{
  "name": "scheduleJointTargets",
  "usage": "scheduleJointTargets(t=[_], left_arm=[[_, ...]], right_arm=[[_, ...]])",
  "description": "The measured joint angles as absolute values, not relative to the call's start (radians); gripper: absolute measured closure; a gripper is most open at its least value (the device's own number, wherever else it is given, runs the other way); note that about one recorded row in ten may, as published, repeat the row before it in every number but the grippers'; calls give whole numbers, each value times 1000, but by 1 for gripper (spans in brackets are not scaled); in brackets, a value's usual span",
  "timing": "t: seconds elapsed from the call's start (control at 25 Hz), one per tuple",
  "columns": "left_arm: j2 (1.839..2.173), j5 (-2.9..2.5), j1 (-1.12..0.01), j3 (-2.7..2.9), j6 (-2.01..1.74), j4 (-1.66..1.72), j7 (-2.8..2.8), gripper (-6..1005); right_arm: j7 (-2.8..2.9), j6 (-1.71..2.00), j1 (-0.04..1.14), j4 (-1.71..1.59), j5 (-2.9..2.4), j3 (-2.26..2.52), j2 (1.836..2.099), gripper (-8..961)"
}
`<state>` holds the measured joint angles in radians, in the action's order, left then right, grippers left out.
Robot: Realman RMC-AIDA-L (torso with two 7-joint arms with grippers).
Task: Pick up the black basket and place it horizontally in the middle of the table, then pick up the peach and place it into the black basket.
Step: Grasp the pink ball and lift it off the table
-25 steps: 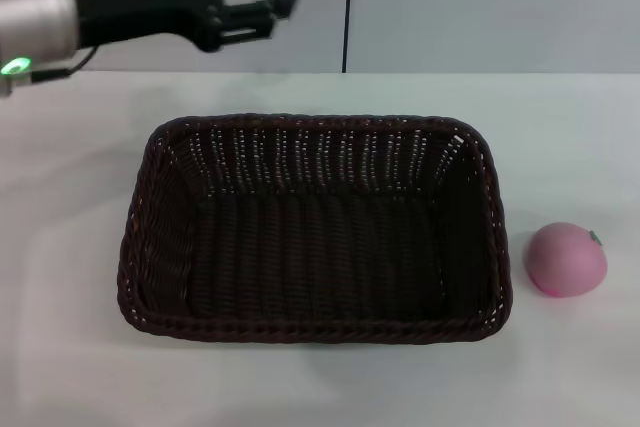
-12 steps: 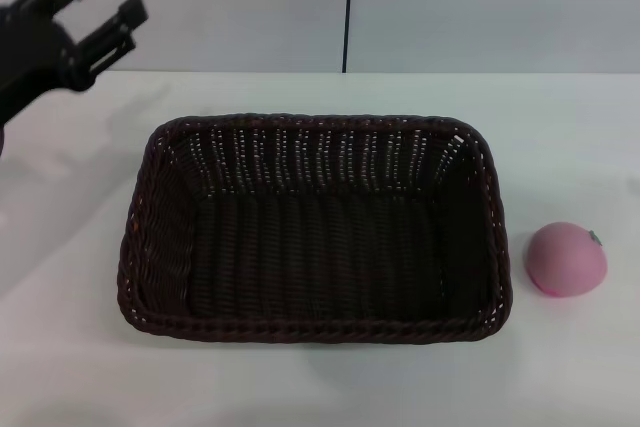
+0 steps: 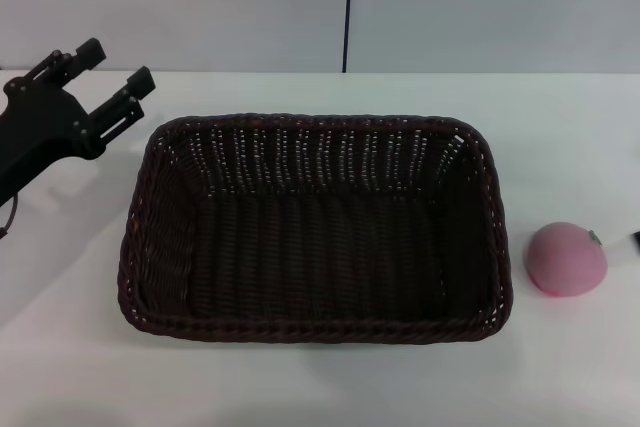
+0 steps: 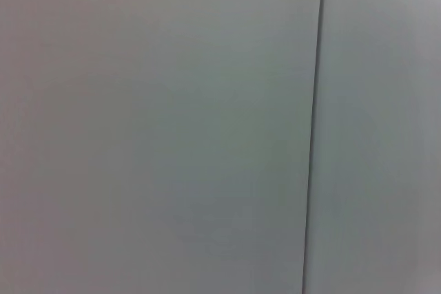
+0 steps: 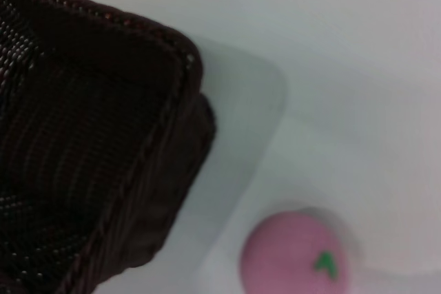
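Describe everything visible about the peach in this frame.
The peach is a small, round, pink fruit with smooth matte skin and a tiny green stem mark near its top, clearest in the right wrist view. It rests on the white table, on the robot's right of the black basket, apart from its rim. Nothing grips or touches it; it looks intact.

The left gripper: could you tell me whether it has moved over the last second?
Yes. The left gripper has swung left and down, away from over the dark woven wicker basket's far-left corner, now open beside it.
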<state>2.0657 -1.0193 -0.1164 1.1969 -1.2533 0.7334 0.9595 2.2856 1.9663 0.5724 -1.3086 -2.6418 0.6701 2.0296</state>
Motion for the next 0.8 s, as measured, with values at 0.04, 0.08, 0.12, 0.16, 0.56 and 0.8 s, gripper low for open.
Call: scheduleJointTargets(t=[0.04, 0.08, 0.12, 0.16, 0.56, 0.8], left_arm=[[2066, -1019, -116, 1197, -1253, 733, 959, 299], [2066, -1016, -115, 1197, -1254, 732, 957, 299], [2066, -1011, -113, 1197, -1256, 731, 957, 299], [2066, -1005, -111, 1196, -1257, 731, 957, 299], [2065, -998, -126, 1196, -1255, 720, 945, 300], [2064, -998, -137, 1195, -1254, 718, 945, 301]], right_arm=[[2286, 1966, 572, -1309, -2642, 670, 2030, 341], [2287, 1911, 578, -1246, -2645, 698, 2037, 342], [2287, 1911, 578, -1246, -2645, 698, 2037, 343], [2287, 1886, 578, -1225, -2644, 708, 2040, 343], [2248, 1761, 593, -1070, -2610, 750, 2053, 350], [2219, 1708, 611, -1003, -2630, 769, 2055, 354]])
